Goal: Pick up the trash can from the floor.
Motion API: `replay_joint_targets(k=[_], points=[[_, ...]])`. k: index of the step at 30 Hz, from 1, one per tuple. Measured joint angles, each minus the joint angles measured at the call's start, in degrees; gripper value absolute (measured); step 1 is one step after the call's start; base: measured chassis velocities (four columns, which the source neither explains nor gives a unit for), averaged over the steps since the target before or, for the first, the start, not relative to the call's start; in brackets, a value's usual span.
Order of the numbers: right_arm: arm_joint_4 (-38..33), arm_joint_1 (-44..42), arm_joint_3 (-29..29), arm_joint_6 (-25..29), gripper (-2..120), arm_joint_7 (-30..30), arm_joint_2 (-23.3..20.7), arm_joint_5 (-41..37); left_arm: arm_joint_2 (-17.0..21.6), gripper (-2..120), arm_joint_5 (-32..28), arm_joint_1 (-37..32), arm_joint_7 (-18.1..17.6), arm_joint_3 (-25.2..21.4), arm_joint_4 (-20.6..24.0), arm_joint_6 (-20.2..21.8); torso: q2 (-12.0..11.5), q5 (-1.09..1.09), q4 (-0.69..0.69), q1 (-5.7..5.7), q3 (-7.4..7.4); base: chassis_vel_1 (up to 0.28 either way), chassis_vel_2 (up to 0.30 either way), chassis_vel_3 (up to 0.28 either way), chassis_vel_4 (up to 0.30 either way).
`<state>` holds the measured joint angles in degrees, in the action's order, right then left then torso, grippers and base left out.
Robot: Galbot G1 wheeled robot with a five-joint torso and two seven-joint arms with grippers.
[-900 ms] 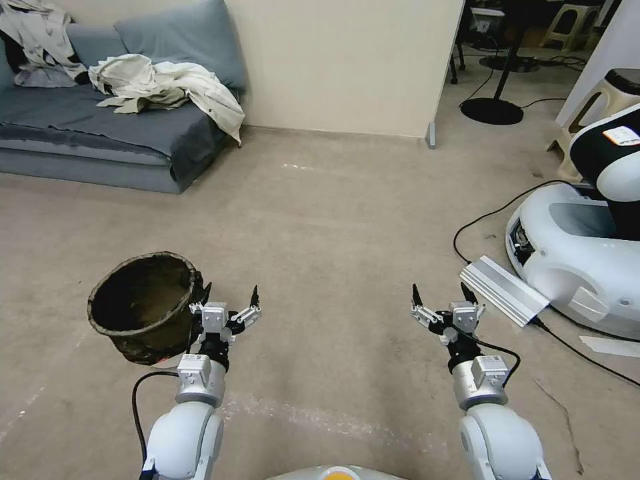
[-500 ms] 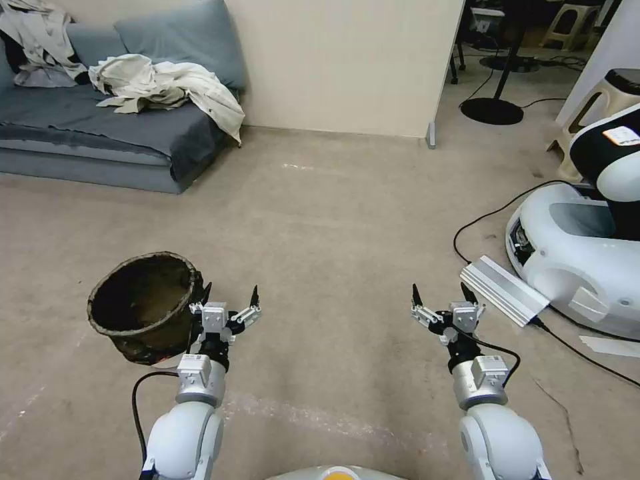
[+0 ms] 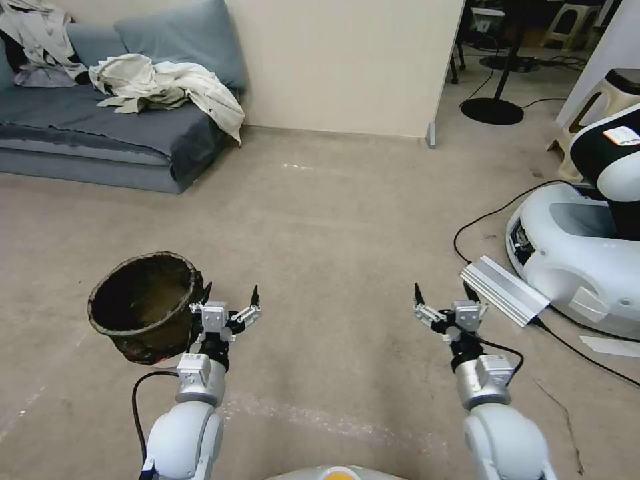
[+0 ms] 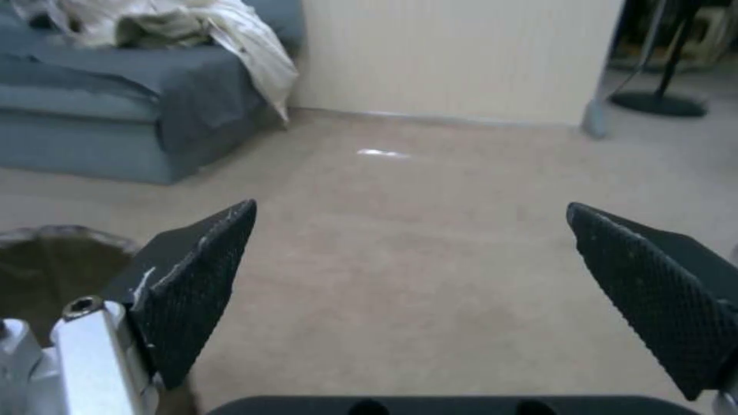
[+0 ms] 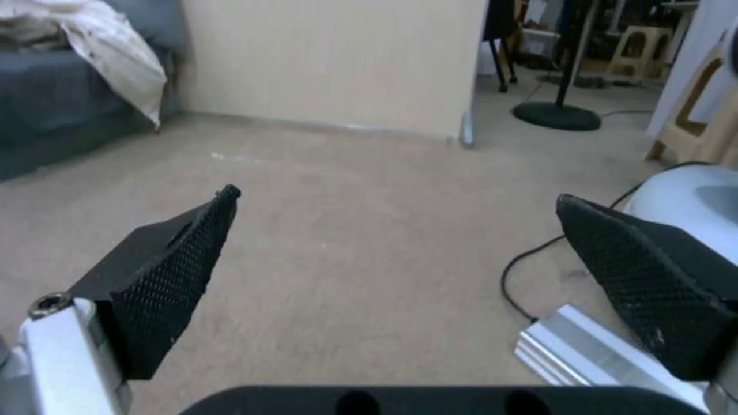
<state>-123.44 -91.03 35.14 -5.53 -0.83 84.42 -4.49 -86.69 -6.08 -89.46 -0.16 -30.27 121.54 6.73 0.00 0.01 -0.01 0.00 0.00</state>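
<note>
Open left tool point(image 3: 230, 295) beside trash can point(image 3: 143, 308) rim, floor point(image 3: 333, 233) ahead.

Dark brown-black bag is seen on the bin point(image 3: 143, 303), white base at 6 o'clock. Carpet point(image 3: 333, 220) is beige-grey with pale scuffs. Black cross-hatched pads point(image 4: 200, 276) are seen on silver grippers. Sofa point(image 3: 100, 127) is blue-grey, cloth point(image 3: 167, 83) cream.

A lab space dressed as a living room: a low blue-grey fabric sofa point(image 3: 100, 127) strewn with crumpled cream garments point(image 3: 160, 87) on beige short-pile carpet point(image 3: 333, 213), while a second white wheeled robot base point(image 3: 580, 260), trailing black cables point(image 3: 493, 213) and plastic stools point(image 3: 573, 23) stand nearby.
</note>
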Motion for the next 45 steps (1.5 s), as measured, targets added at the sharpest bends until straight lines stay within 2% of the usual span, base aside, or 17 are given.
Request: replay_joint_targets(k=[1,2,3,4,6,8,15,28,45], points=[[-3.18,-0.82,1.32,-2.02,100,-0.30,-0.55,-1.65,-0.35,100,-2.76,-0.31,-0.17,0.62,3.21,3.14,0.00,0.00,-0.01,0.00,0.00,0.000,0.000,0.000,0.000],[-3.18,-0.82,1.32,-2.02,100,-0.30,-0.55,-1.65,-0.35,100,-2.76,-0.31,-0.17,0.62,3.21,3.14,0.00,0.00,-0.01,0.00,0.00,0.000,0.000,0.000,0.000],[-5.67,-1.42,2.32,-3.53,100,-0.54,-1.01,-2.90,-0.63,100,-4.94,-0.56,-0.32,1.07,5.76,5.56,0.00,-0.02,0.00,0.00,0.00,0.000,0.000,0.000,0.000],[-6.60,-1.63,2.85,-3.52,100,-1.08,-1.28,-4.14,-0.71,100,-6.32,-0.85,-0.70,1.26,7.60,7.21,0.00,-0.04,-0.03,0.00,-0.01,0.000,0.000,0.000,0.000],[-6.20,-1.55,3.80,-0.59,100,-2.91,-1.95,-7.22,0.55,100,-7.05,-1.92,-2.41,-0.09,9.47,8.54,0.00,0.04,0.02,0.00,0.00,0.000,0.000,0.000,0.000],[-5.83,-1.52,3.95,0.44,100,-3.27,-2.17,-7.91,1.02,100,-7.13,-2.28,-2.47,-0.51,9.69,8.51,0.00,-0.03,0.01,0.00,-0.01,0.000,0.000,0.000,0.000],[-3.78,-1.12,3.95,4.07,100,-3.70,-3.01,-9.26,1.96,100,-8.26,-4.21,-2.63,-2.40,9.73,6.02,0.00,-0.01,0.01,0.00,0.00,0.000,0.000,0.000,0.000],[-2.66,-0.86,3.72,5.66,100,-4.24,-3.71,-10.40,0.33,100,-6.85,-5.19,-2.70,-2.05,9.81,5.43,0.00,-0.01,0.00,0.00,0.00,0.000,0.000,0.000,0.000],[-1.98,-0.56,2.70,7.37,100,-5.12,-3.73,-11.72,-0.32,100,-5.39,-6.48,-3.38,-2.30,9.87,2.49,0.00,-0.01,0.01,0.00,0.00,0.056,0.053,0.055,0.060]])
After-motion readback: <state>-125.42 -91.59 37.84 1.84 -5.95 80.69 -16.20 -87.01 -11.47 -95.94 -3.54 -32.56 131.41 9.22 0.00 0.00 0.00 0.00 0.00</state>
